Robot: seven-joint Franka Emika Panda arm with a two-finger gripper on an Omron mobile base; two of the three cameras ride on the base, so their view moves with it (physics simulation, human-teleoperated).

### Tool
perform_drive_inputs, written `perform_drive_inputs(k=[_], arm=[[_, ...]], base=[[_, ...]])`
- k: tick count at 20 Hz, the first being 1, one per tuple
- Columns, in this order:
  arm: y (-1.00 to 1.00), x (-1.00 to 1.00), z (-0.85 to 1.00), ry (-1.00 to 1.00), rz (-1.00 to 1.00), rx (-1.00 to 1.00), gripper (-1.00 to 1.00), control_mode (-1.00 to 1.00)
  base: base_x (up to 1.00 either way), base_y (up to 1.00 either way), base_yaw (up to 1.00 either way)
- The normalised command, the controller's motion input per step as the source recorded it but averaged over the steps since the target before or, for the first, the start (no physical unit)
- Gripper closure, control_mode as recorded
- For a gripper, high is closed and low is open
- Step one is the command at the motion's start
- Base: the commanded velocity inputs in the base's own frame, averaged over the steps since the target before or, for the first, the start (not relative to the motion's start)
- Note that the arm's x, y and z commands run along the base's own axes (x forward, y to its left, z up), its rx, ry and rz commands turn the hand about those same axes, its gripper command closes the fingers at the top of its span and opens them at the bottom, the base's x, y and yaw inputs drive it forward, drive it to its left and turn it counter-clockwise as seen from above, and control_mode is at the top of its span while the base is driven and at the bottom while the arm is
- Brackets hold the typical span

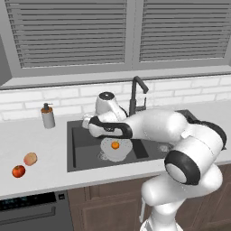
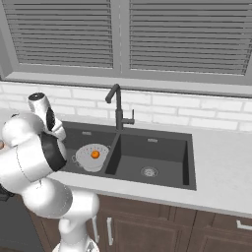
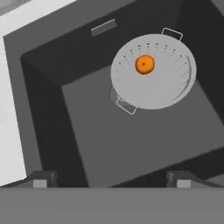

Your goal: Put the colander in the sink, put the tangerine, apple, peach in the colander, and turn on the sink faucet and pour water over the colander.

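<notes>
The white-grey colander (image 1: 118, 152) (image 2: 89, 160) (image 3: 162, 87) sits in the left basin of the dark sink (image 1: 85, 155) (image 2: 152, 147) (image 3: 87, 144). Inside it lies the orange tangerine (image 1: 115, 145) (image 2: 95, 154) (image 3: 144, 64). On the counter to the left, the red apple (image 1: 18, 171) and the pale peach (image 1: 30, 158) rest side by side. Behind the basins rises the black sink faucet (image 1: 135, 92) (image 2: 117, 106); no water is in view. My gripper (image 1: 85, 122) (image 3: 111, 179) hovers above the left basin, left of the colander, open, with nothing between its fingers.
A grey soap dispenser (image 1: 48, 116) stands on the counter to the left of the sink's back left corner. The right basin (image 2: 150, 170) has a steel drain. White tile wall and a window with blinds run along the back.
</notes>
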Motion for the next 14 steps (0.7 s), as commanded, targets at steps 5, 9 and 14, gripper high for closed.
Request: perform_drive_inputs(k=[5,9,14], arm=[[0.89,-0.34,0.99,0.1,0.21,0.08,-1.0,-1.0],[0.98,-0.3,0.61,0.12,0.2,0.01,-1.0,-1.0],[1.0,-0.26,0.08,0.14,0.14,-0.01,-1.0,-1.0]], base=[[0.0,0.0,0.0],[0.0,0.0,0.0],[0.0,0.0,0.0]])
